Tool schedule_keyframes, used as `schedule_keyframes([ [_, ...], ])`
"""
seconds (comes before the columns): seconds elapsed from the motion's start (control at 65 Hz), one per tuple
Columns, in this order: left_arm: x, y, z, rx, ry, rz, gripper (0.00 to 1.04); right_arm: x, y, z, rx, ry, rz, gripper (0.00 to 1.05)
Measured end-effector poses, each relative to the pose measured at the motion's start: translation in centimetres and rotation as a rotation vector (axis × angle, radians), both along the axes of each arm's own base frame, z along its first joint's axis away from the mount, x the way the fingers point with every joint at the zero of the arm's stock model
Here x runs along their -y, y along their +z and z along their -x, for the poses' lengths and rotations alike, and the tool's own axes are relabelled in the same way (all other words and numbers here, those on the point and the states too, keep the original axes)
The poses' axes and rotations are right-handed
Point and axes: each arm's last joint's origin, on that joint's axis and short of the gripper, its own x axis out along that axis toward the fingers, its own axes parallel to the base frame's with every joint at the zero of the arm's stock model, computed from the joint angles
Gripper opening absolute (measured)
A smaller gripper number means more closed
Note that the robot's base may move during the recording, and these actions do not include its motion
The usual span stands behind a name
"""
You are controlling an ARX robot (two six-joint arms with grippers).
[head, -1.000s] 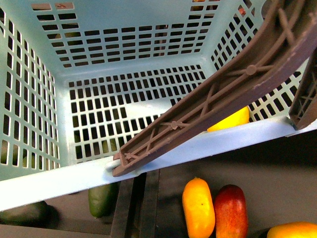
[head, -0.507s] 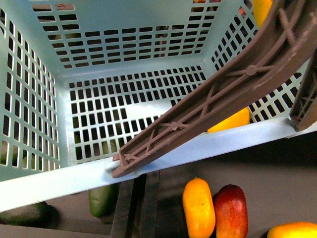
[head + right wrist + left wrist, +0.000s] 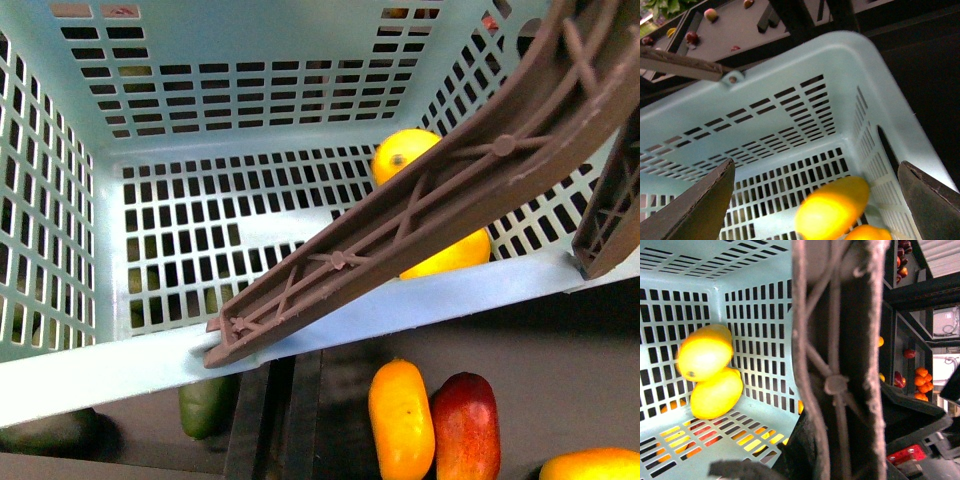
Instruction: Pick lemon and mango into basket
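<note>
— Two yellow fruits sit in the basket (image 3: 120,365), at its right side: the mango (image 3: 405,155) near the wall, and the lemon (image 3: 450,255) half hidden under the handle (image 3: 400,235). The left wrist view shows them touching.
— Sure which is which?
— A judgement only. The right wrist view shows the upper one as longer, though it is blurred and may be moving.
— Why does the handle slant up like that?
— Probably the left arm holds the basket by it, close to the fruit, so each drop is short.
— So the left fingers are clamped on it?
— I cannot tell. The handle fills that wrist view, with dark parts crowding it.
— And the right fingers (image 3: 700,205)?
— Spread wide above the basket, holding and touching nothing. The mango is below the gap.
— What is left to do?
— Little, I'd say: both fruits are inside, and the avocado (image 3: 207,405) and red mango (image 3: 465,428) lie outside, as they should
</note>
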Motion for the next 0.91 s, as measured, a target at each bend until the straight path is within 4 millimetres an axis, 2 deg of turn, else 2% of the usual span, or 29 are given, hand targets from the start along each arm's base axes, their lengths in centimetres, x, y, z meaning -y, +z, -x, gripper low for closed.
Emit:
schedule_keyframes([
  [0.169,0.0,0.0,0.0,0.004,0.005,-0.004,0.04,3.6,1.3,2.4,-0.002,-0.121,0.014,0.96],
  [0.231,0.0,0.0,0.0,0.004,0.007,-0.005,0.04,5.7,2.4,4.2,0.021,-0.180,0.024,0.96],
  [0.308,0.0,0.0,0.0,0.002,0.003,-0.003,0.04,7.4,2.8,6.5,0.317,-0.224,0.167,0.79],
  [0.354,0.0,0.0,0.0,0.002,0.003,-0.003,0.04,7.7,2.1,7.4,0.400,-0.207,0.261,0.68],
  [0.492,0.0,0.0,0.0,0.000,-0.002,0.000,0.04,8.4,-1.1,9.0,0.385,-0.181,0.370,0.42],
  [0.707,0.0,0.0,0.0,0.002,0.002,-0.003,0.04,9.6,-3.2,10.9,0.399,-0.160,0.394,0.03],
  [0.907,0.0,0.0,0.0,0.003,0.003,-0.004,0.04,10.0,-4.7,12.5,0.397,-0.178,0.403,0.02],
])
